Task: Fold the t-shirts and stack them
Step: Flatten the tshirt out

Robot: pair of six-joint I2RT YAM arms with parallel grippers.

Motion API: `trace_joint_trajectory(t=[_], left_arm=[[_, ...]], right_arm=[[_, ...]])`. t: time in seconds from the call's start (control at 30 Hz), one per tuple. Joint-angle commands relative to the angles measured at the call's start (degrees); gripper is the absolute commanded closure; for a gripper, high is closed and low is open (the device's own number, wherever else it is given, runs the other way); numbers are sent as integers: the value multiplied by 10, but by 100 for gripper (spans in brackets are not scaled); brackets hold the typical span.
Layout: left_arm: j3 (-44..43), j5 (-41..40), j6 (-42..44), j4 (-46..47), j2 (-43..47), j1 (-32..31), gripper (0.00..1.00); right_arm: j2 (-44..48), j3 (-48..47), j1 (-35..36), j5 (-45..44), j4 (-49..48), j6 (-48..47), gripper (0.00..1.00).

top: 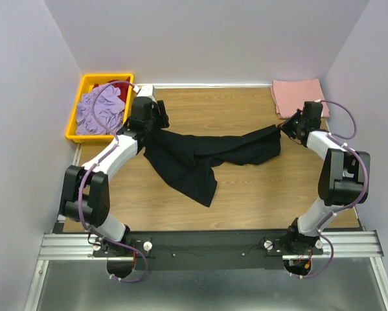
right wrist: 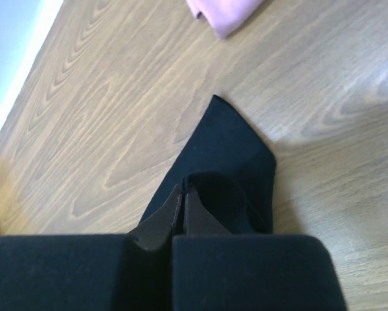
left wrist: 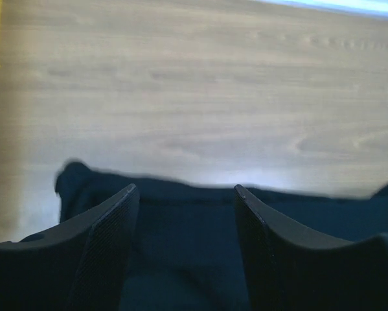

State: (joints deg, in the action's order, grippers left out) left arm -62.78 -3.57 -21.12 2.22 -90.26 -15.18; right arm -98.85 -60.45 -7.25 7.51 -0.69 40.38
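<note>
Black t-shirt [top: 194, 162] spread rumpled, right hand [right wrist: 184, 194] pinching one corner, left hand [left wrist: 184, 192] spread open over it

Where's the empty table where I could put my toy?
Bare wood runs along the far edge of the table, between the yellow bin and the folded pink t-shirt. More lies on the near side of the black t-shirt. The middle is crowded.
</note>
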Motion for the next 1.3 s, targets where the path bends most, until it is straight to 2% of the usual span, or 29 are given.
trace_joint_trajectory(t=[0.0, 0.17, 0.37, 0.47, 0.7, 1.27], left_arm=[[43, -57, -62, -114, 74, -27, 33], [144, -15, -125, -155, 159, -46, 41], [216, 62, -153, -170, 170, -52, 50], [223, 93, -156, -171, 148, -53, 53], [208, 99, -154, -172, 86, -57, 60], [185, 80, -155, -203, 27, -79, 57]], right_arm=[[28, 16, -1, 17, 5, -28, 99], [46, 33, 1, 15, 6, -36, 99], [51, 45, 2, 31, 5, -29, 99], [50, 53, 2, 32, 5, -30, 99], [51, 60, 2, 30, 5, -35, 99], [45, 62, 2, 21, 5, -36, 99]])
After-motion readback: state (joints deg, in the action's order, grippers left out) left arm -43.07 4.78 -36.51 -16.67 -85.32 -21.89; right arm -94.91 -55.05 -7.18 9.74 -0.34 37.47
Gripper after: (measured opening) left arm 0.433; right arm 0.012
